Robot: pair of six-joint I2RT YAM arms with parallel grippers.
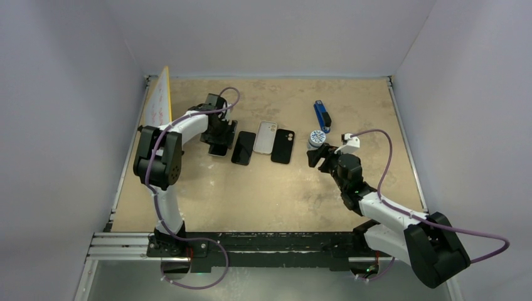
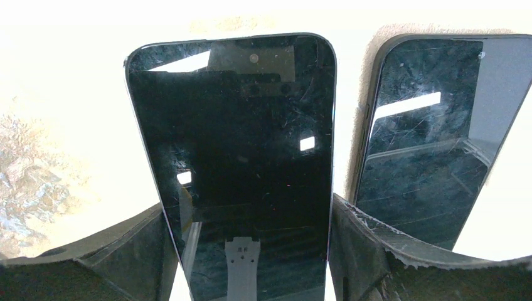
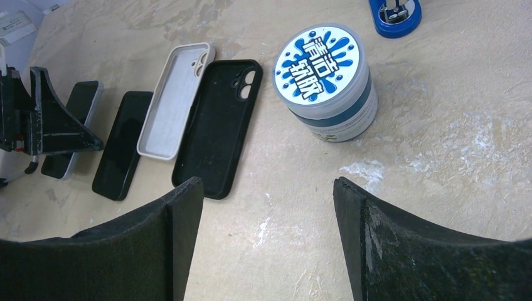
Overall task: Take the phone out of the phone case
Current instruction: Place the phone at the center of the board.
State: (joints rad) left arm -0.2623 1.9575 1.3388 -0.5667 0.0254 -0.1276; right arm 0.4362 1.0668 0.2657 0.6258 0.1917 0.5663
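A dark phone (image 2: 238, 144) lies screen up between my left gripper's (image 2: 246, 204) fingers, which press on its two long sides. In the top view that gripper (image 1: 219, 135) stands over the phone (image 1: 218, 150) at the left end of a row. From the right wrist the phone (image 3: 85, 100) shows a light rim. Beside it lie a second bare phone (image 1: 243, 148), an empty white phone case (image 1: 265, 137) and an empty black phone case (image 1: 283, 145). My right gripper (image 1: 319, 157) hovers open to the right of the row, with nothing between its fingers (image 3: 182, 219).
A round jar with a blue-and-white lid (image 3: 326, 81) stands just beyond my right gripper. A blue stapler (image 1: 322, 115) lies farther back. A yellow-edged card (image 1: 160, 100) leans on the left wall.
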